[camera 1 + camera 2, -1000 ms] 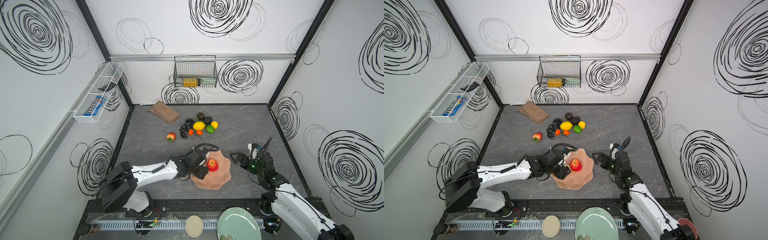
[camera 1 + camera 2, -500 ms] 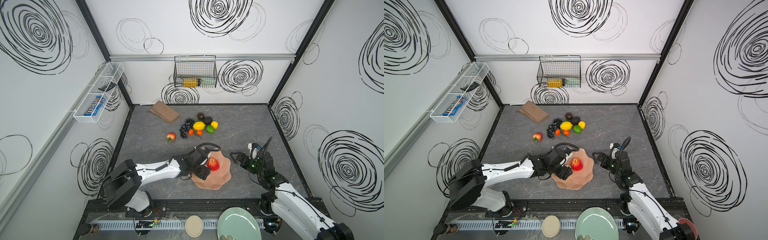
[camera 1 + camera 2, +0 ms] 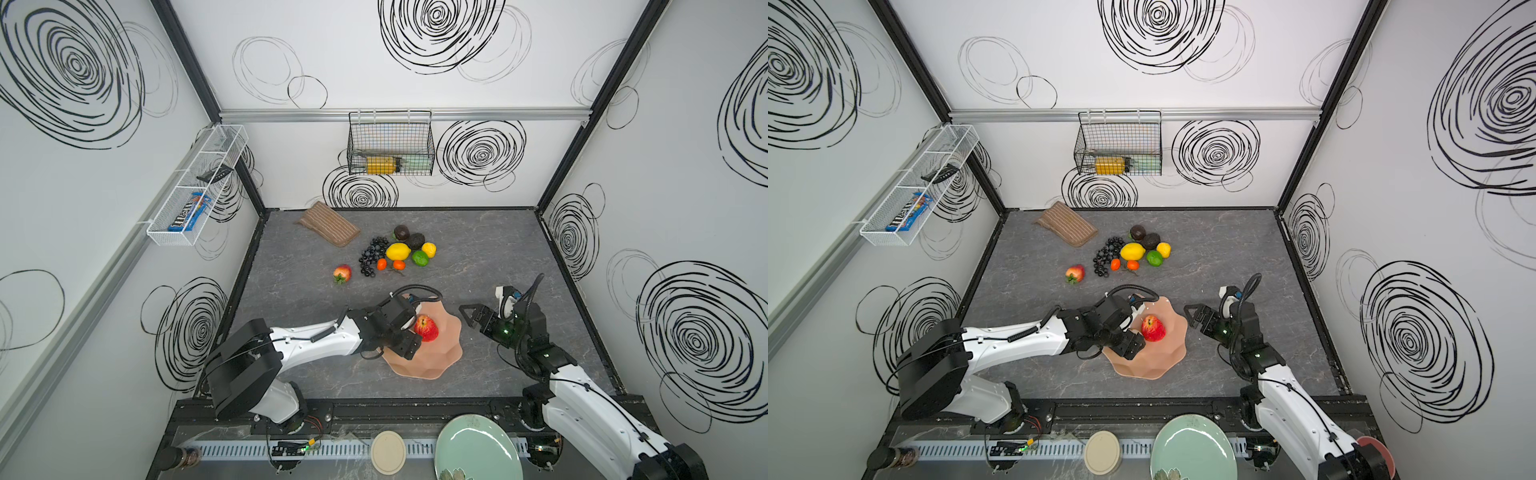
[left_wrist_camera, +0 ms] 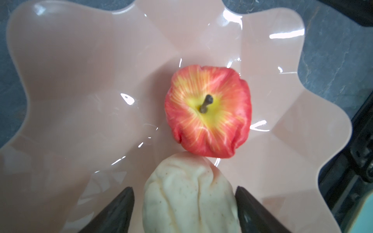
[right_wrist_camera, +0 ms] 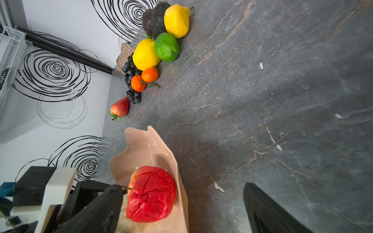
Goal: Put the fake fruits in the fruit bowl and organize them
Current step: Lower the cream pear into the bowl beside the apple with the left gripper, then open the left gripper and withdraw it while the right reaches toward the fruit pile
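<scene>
Grey marbled desk (image 3: 478,257). Fruit bowl (image 3: 444,357) sits near its front middle. Left end effector (image 4: 182,191) is over the bowl, fingers spread either side of the beige fruit (image 4: 187,201), gap visible. Right end effector (image 3: 465,316) is just beside the bowl rim, wide, holding nothing. Red apple (image 4: 207,111) at bowl centre touches the beige fruit. Grape bunch (image 3: 371,255), lemon (image 3: 397,251) and strawberry (image 3: 342,273) lie farther back on the desk.

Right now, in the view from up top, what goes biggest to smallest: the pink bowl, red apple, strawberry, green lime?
1. fruit bowl
2. red apple
3. strawberry and lime look about alike, so I won't rank them.
</scene>
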### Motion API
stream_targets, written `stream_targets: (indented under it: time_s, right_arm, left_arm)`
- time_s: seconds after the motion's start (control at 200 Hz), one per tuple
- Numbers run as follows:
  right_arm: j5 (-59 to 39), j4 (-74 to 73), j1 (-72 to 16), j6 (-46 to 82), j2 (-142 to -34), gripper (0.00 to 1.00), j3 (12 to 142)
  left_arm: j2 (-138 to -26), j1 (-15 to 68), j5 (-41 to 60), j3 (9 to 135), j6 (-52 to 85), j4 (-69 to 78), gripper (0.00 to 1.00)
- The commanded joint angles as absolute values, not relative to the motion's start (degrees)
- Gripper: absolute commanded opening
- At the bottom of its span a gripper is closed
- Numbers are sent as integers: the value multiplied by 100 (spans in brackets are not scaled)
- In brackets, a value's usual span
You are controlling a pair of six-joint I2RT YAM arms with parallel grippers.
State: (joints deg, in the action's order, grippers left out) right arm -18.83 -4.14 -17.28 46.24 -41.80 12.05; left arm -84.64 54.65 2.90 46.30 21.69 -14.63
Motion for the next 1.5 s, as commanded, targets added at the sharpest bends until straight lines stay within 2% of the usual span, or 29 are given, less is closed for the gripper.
stream_targets:
  time_s: [0.0,0.37,0.761,0.896,1.076,1.291,1.491]
  right_arm:
    - [-1907,-578,-1691,4641,-4193,97,1167]
    - [-1942,-546,-1662,4641,-4188,97,1169]
    - [-1814,-368,-1646,4465,-4166,97,1352]
    - [-1624,-148,-1646,4193,-4230,97,1661]
    - [-1389,47,-1652,3599,-4719,98,2378]
    - [-1434,-94,-1840,3146,-6042,99,3272]
    - [-1012,36,-2383,2606,-7500,100,4433]
  left_arm:
    - [-8271,5536,209,4761,2076,-1527,88]
    - [-8376,5703,257,4834,1978,-1608,85]
    - [-7849,5710,-147,4880,2057,-1678,99]
    - [-7160,5661,-191,4708,2027,-1311,99]
    - [-5676,5506,-1065,3988,2065,-548,99]
    - [-3935,4629,-1461,2747,2665,-43,100]
    - [-2880,4406,-1971,1671,2936,170,100]
